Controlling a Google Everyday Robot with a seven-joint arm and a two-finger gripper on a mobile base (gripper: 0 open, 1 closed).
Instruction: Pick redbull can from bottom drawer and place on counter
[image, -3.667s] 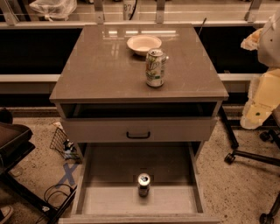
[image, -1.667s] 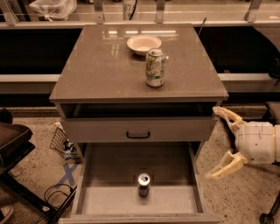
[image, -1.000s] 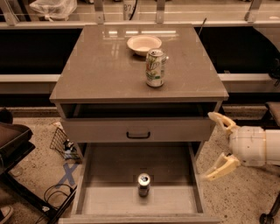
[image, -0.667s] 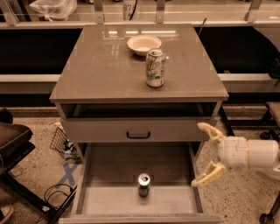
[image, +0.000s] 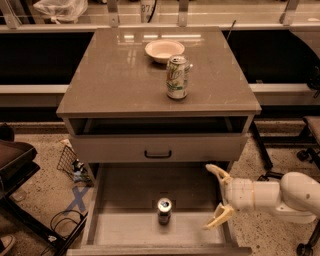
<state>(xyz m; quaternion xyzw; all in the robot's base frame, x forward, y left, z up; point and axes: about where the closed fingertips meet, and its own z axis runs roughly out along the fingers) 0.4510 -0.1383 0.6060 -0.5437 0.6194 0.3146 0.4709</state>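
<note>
The redbull can (image: 164, 210) stands upright on the floor of the open bottom drawer (image: 125, 225), near its front middle. My gripper (image: 216, 196) reaches in from the right over the drawer's right side, open and empty, about a hand's width right of the can. The counter (image: 120, 75) is the glossy grey-brown top of the cabinet above.
A green-and-white soda can (image: 177, 77) and a white bowl (image: 164, 50) stand on the counter. The shallower drawer with a black handle (image: 158, 154) is shut above the bottom drawer. A dark chair (image: 15, 165) stands at left, chair wheels (image: 305, 155) at right.
My gripper has come down from the far right and moved left, now over the bottom drawer's right side and closer to the redbull can. The cans have not moved.
</note>
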